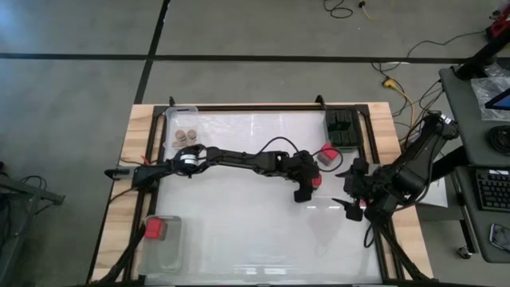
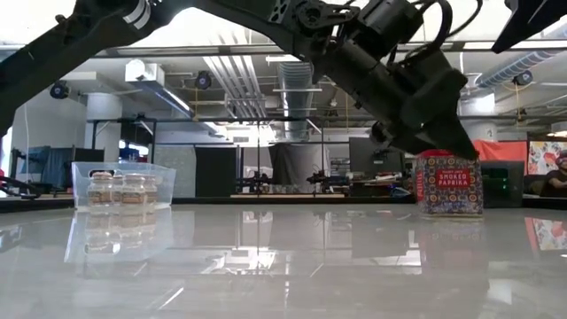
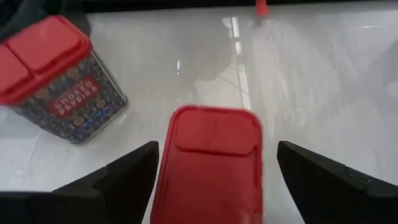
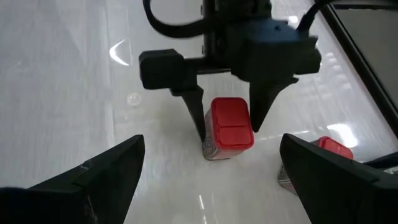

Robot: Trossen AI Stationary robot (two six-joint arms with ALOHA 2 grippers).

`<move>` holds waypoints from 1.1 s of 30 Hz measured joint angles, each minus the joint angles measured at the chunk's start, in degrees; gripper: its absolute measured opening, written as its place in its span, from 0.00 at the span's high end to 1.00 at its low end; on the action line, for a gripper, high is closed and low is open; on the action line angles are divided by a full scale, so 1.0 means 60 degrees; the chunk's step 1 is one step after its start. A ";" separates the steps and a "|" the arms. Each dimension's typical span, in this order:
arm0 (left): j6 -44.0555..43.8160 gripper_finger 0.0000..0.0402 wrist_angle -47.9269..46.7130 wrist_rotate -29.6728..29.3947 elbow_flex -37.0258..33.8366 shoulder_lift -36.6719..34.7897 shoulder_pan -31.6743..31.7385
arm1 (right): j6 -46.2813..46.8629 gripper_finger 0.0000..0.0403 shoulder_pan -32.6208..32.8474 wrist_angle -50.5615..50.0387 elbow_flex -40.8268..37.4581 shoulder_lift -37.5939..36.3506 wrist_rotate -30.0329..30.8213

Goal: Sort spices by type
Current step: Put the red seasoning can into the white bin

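left gripper (image 1: 306, 188) stood spread wide around the nearer red tin (image 4: 229, 127), one finger (image 4: 194, 106) on each side, gripping nothing yet. i saw the second red tin (image 1: 327, 155) standing just beside it. right gripper (image 1: 354, 202) waited farther right, open and empty. i judged that closing off-centre could tip the tin or knock its neighbour over.

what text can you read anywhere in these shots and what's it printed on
"SMOKED PAPRIKA": front label of the red-lidded spice tin standing on the table, low view.
"SMOKED PAPRIKA": same wording on the side label of the tin in the left wrist view.
Smaller print on both labels is too blurred to read.
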 joint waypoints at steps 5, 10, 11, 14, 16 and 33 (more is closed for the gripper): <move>-0.0069 0.25 0.0165 -0.0007 -0.0019 0.0324 0.0003 | 0.0034 0.10 0.0000 0.0002 -0.0005 0.0024 -0.0002; -0.0084 0.30 0.0498 -0.0006 -0.0012 0.0357 -0.0076 | 0.0017 0.10 0.0000 0.0008 -0.0022 0.0008 -0.0004; -0.0084 0.31 0.0495 -0.0005 -0.0011 0.0357 -0.0082 | 0.0000 0.10 0.0000 0.0005 -0.0026 0.0009 -0.0004; -0.0087 0.33 0.0448 -0.0001 -0.0011 0.0356 -0.0094 | 0.0000 0.10 0.0000 0.0005 -0.0029 0.0012 -0.0004; -0.0091 0.33 0.0461 -0.0004 -0.0011 0.0336 -0.0083 | 0.0000 0.10 0.0000 0.0006 -0.0039 0.0016 -0.0002; 0.0014 0.43 -0.0840 0.0018 0.0769 0.0262 -0.0036 | 0.0127 0.10 0.0000 0.0012 -0.0168 0.0015 -0.0007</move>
